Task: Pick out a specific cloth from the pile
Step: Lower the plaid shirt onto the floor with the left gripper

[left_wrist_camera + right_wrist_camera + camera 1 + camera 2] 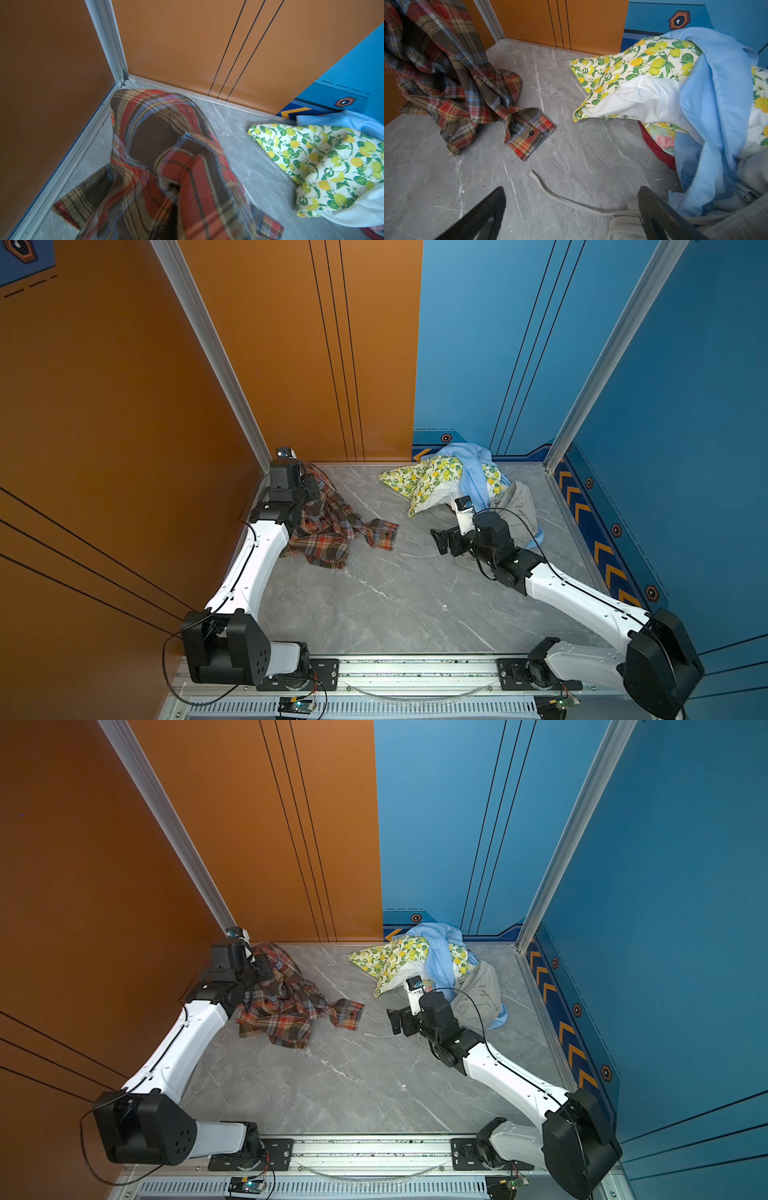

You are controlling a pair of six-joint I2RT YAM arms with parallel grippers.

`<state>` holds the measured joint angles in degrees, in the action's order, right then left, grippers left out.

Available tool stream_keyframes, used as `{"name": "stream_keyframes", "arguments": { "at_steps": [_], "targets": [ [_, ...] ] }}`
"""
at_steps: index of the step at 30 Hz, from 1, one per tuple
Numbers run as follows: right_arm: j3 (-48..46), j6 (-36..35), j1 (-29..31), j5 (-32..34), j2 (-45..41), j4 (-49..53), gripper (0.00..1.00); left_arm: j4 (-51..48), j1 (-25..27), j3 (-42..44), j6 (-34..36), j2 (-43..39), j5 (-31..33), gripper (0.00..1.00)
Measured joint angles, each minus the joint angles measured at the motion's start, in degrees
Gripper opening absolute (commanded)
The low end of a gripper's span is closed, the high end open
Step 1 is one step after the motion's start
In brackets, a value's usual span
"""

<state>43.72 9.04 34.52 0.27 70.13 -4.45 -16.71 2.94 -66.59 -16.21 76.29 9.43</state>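
The plaid cloth (332,531) (286,1011) in red, brown and grey-blue checks hangs from my left gripper (309,485) (262,965) in the far left corner. Its lower folds and a buttoned cuff (531,133) rest on the grey table. The left gripper is shut on the cloth, which drapes over its jaws and hides them in the left wrist view (158,135). The pile (469,485) (436,965) lies at the far right and holds the lemon-print, light blue and grey garments. My right gripper (442,540) (571,207) stands open and empty just in front of the pile.
A grey strap (560,197) from the grey garment (517,510) trails across the table between the right fingers. Red and floral fabric (658,149) peeks out under the pile. Orange walls (124,406) close the left and the left half of the back, blue walls the rest of the back and the right.
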Motion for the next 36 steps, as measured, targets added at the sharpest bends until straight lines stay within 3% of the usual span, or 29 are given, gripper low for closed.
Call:
{"name": "stream_keyframes", "arguments": {
  "at_steps": [6,13,23,36],
  "targets": [
    [-0.7,0.1,0.0,0.0,0.0,-1.2,1.0,3.0,7.6,8.4,-2.9,0.3,3.2,0.0],
    [-1.8,0.2,0.0,0.0,0.0,-1.8,1.0,3.4,13.4,10.5,-7.6,12.2,3.7,0.0],
    [-3.4,0.2,0.0,0.0,0.0,-3.1,1.0,2.3,9.3,9.5,-10.7,22.9,0.5,0.0],
    [-4.0,0.9,0.0,0.0,2.0,-5.1,1.0,-3.4,-0.2,-7.6,-14.4,35.3,-4.0,0.0]
  ]
}}
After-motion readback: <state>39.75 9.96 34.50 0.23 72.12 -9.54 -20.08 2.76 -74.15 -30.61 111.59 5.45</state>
